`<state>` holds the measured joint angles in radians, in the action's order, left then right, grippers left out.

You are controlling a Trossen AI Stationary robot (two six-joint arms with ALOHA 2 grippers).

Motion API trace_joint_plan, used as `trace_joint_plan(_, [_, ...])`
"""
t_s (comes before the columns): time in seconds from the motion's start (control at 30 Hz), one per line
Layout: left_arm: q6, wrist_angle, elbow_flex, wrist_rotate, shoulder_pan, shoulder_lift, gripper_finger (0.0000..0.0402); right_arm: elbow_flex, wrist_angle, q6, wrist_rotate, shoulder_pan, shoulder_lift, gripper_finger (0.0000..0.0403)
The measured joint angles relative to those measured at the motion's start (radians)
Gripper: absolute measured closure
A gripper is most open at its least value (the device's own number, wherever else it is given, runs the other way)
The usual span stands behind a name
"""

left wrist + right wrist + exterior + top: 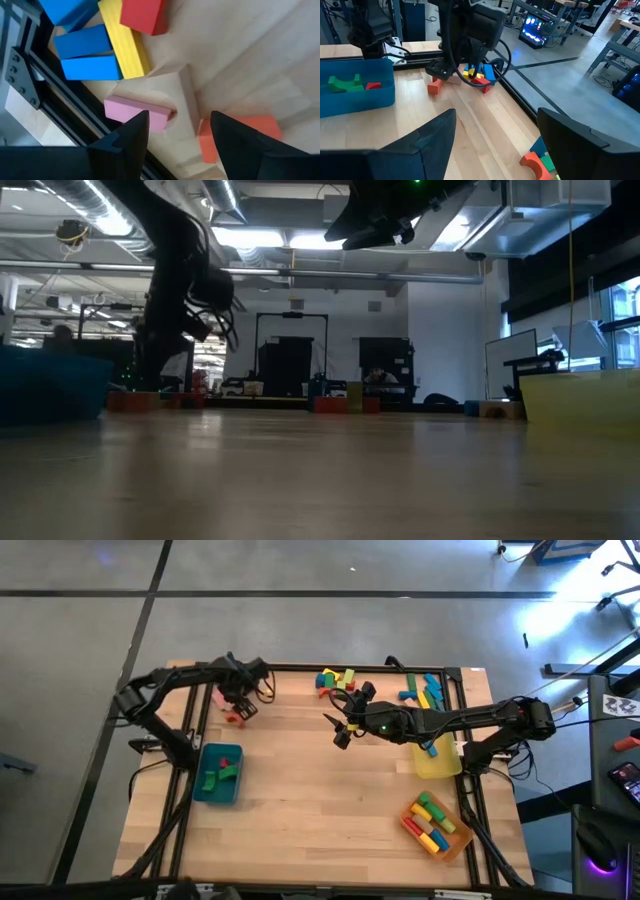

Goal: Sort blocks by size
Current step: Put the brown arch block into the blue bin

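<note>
high: straight down | low: level across table point(320, 470) | wrists: close, forward; share table

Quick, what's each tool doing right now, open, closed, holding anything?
Left tool: open, empty, hovering over the pink block and natural wooden block.
Right tool: open, empty, raised above the table.

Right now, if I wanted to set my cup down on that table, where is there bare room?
The widest bare wood lies between the teal tray and the orange tray, running to the near edge. The far edge is crowded: loose blocks there, the left claw over more blocks, the right claw hanging mid-table beside the yellow tray.
</note>
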<state>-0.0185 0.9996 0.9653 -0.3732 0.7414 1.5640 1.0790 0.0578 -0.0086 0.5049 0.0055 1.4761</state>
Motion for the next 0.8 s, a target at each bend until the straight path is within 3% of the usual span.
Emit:
trace_joint_plan(0.63, [0.024, -0.047, -0.019, 0.09, 0.094, 0.112, 0.0206, 0.0, 0.0, 0.0, 0.0, 0.0, 0.0, 0.0123])
trace_joint_plan(0.8, [0.053, -0.042, -0.019, 0.094, 0.093, 0.154, 0.0229, 0.0, 0.0, 0.0, 0.0, 0.0, 0.0, 0.0123])
